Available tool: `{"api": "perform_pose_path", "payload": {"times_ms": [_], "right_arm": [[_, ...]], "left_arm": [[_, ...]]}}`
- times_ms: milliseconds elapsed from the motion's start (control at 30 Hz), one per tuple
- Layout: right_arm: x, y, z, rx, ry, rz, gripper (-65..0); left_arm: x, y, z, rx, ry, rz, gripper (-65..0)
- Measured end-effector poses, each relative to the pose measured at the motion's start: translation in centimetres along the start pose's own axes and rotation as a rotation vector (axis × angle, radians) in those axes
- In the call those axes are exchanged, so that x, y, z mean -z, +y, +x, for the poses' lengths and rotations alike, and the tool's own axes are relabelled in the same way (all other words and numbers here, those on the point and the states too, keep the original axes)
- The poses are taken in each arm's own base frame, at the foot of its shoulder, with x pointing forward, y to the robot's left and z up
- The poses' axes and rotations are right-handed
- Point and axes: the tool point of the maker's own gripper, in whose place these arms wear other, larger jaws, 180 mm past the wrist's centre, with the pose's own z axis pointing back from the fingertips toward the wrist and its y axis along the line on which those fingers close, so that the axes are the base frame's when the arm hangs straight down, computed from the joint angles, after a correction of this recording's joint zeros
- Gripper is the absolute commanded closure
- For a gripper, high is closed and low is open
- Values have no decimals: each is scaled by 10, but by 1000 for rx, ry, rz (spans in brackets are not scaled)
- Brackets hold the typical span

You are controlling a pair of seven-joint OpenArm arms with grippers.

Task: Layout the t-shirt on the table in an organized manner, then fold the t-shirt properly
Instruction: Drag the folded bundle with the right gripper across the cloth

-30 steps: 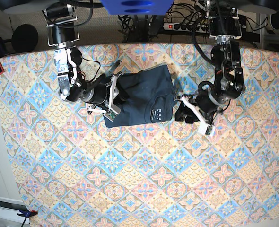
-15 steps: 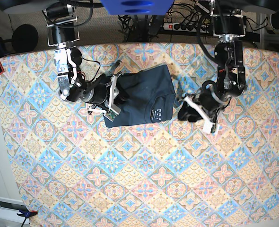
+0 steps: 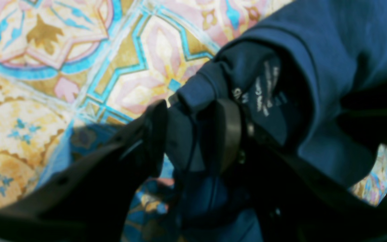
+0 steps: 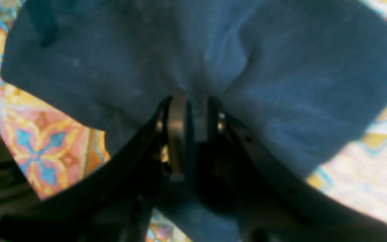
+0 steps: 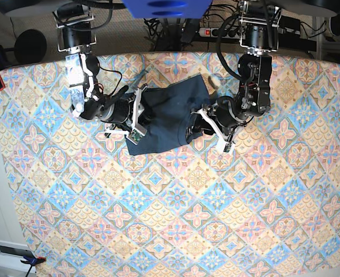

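t-shirt (image 5: 169, 118) bunched on bench (image 5: 158, 231), upper middle. left gripper (image 3: 191, 134) jaws part open over a fold by the label; right gripper (image 4: 193, 117) jaws part open above opposite edge.

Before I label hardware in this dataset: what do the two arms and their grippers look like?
Both arms are black, jointed, with white brackets near the wrists and black cables looping along the upper links. The left gripper and right gripper each have two long black fingers, tipped with flat dark pads.
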Motion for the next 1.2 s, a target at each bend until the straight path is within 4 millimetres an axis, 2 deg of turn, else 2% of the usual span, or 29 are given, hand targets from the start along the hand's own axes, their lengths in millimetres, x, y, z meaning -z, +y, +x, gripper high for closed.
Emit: {"api": "perform_pose_path", "payload": {"times_ms": [67,133,233,333,400,500,567,700,767,833,900,1033,1133,1200], "right_arm": [[-9,4,9,-38,-23,-8,-100],[-16,5,24,-71,-60,-29,-100],[-24,1,44,-104,-111,-49,-100],[-22,2,38,-97,-92,-43,-99],[-23,-6,43,-123,-75,-62,-80],[-29,-30,91,-167,-179,-99,-32],[-28,-45,101,-160,-186,-112,-10],[-9,-59,71,-101,-73,-92,-3],[-5,-72,74,-84,-63,-94,-3],[-2,-86,88,-64,-86,-99,-3],[3,-98,90,-37,-76,-97,-3],[19,-115,63,46,20,-80,-3],[28,-126,59,97,43,-57,-3],[40,-122,46,82,121,-33,-3]], "left_arm": [[-3,4,1,10,5,4,-230],[-16,7,5,26,7,22,-230],[-53,17,35,-34,-142,35,-230],[-83,30,61,-79,-263,55,-230],[-93,23,61,-103,-297,21,-230],[-94,-6,33,-83,-235,-42,-227],[-91,-24,19,-55,-196,-69,-199],[-87,-41,3,7,-154,-75,-55],[-82,-50,-9,39,-108,-78,0],[-77,-59,-20,63,-76,-89,-4],[-72,-67,-32,103,-38,-87,-15],[-60,-80,-49,172,23,-91,-3],[-45,-72,-69,179,87,-54,-3],[-37,-64,-81,179,136,-31,-3]]}}
